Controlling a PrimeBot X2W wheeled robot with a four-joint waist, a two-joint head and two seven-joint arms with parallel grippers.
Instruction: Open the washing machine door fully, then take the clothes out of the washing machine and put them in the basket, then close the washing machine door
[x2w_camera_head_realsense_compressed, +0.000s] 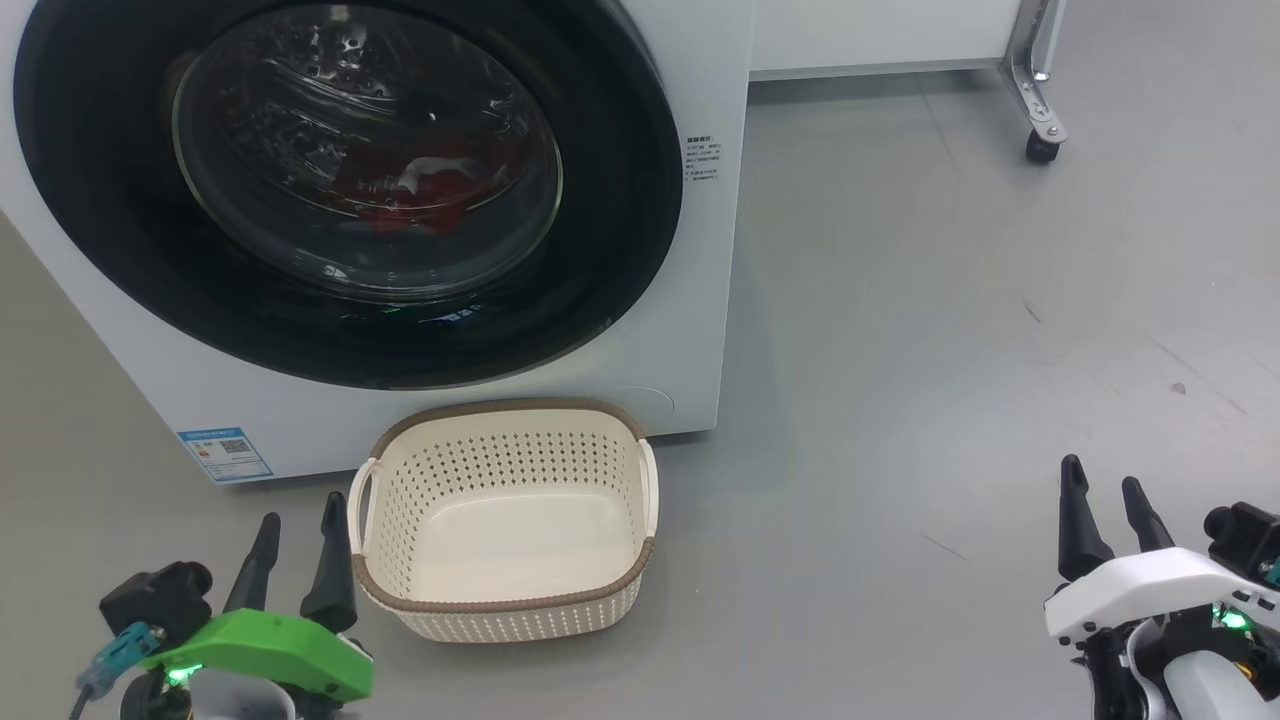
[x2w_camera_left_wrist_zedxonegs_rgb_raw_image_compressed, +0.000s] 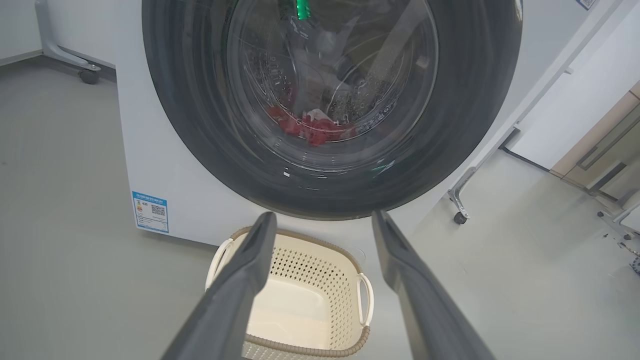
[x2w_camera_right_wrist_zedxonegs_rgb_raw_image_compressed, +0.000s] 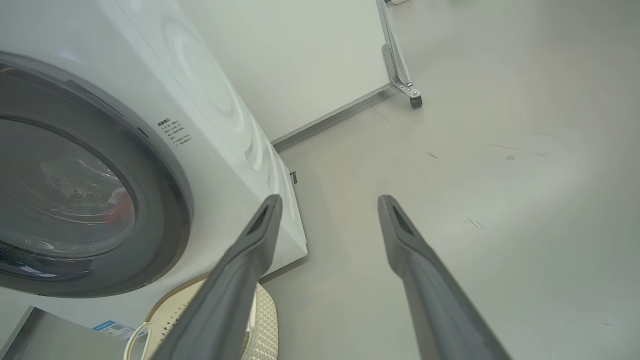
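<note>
1. Head view: washing machine door (x2w_camera_head_realsense_compressed: 640, 230) shut, red clothes (x2w_camera_head_realsense_compressed: 410, 195) behind glass; empty basket (x2w_camera_head_realsense_compressed: 505, 605) on floor (x2w_camera_head_realsense_compressed: 950, 350) before washing machine (x2w_camera_head_realsense_compressed: 700, 330); left gripper (x2w_camera_head_realsense_compressed: 302, 508), right gripper (x2w_camera_head_realsense_compressed: 1101, 471) spread, empty.
2. Left wrist view: left gripper spread, basket and door ahead.
3. Right wrist view: right gripper spread over floor.

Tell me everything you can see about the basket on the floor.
The basket is a small oval tub of cream plastic with perforated walls, a smooth solid bottom, a brown woven-look rim and a loop handle at each side. It stands upright and empty on the grey floor, right before the washing machine; whether they touch I cannot tell. The open left tool hangs near its left handle, apart from it.
</note>
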